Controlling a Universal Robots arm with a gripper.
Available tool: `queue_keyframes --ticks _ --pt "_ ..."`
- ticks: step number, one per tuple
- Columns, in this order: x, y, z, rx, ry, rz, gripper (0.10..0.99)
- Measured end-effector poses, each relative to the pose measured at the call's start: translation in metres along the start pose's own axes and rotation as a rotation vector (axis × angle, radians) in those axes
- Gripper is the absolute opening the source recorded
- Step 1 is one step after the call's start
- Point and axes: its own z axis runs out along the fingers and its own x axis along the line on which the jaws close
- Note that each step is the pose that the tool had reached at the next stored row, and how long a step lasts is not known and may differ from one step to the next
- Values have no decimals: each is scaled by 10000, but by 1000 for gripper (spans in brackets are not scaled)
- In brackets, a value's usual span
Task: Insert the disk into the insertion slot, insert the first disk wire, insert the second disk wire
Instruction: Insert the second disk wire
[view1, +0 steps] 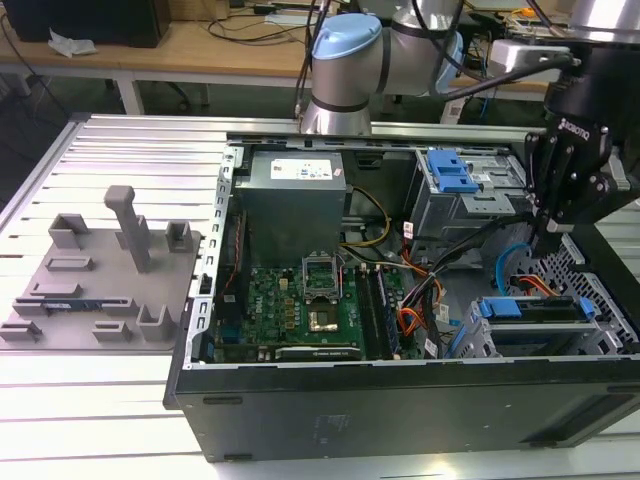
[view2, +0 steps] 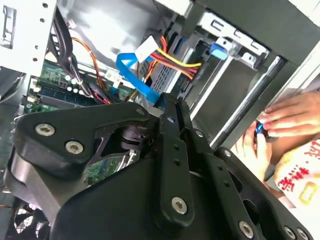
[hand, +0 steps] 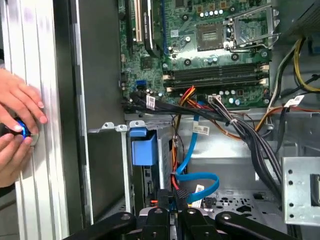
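Disk (view1: 530, 308) in its blue frame sits in the perforated grey insertion slot (view1: 600, 290) at the exterior view's right | light-blue first disk wire (hand: 197, 177) loops just above my gripper (hand: 172, 200), jaws pinched on its dark plug end | hands (hand: 17, 125) rest outside the computer case (view1: 400, 400).

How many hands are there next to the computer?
2. One hand and a second hand, close together outside the computer case wall, around a small blue thing. Others may be hidden.
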Motion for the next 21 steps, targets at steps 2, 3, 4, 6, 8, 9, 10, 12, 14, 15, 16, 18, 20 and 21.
queue_keyframes --ticks 2,3,4,6,8,9,10,12,14,15,16,18,20,21 --pt "28 -9 8 -24 -405 8 161" --pt "46 -10 12 -34 -587 11 161" --pt "86 -13 23 -40 -713 11 161" --pt "151 -17 39 -51 -893 12 161" --pt "248 -22 70 -62 -1097 16 161" --pt "293 -24 87 -70 -1250 18 161" --pt "348 -27 108 -83 -1465 21 161" --pt "420 -31 138 -95 -1682 24 161" --pt "470 -37 167 -105 -1853 28 161" --pt "495 -43 182 -111 -1966 28 161" --pt "507 -45 191 -115 -2034 28 161" --pt "541 -53 217 -123 -2179 27 161" --pt "577 -61 250 -129 -2292 24 161" --pt "589 -64 263 -131 -2331 22 161"
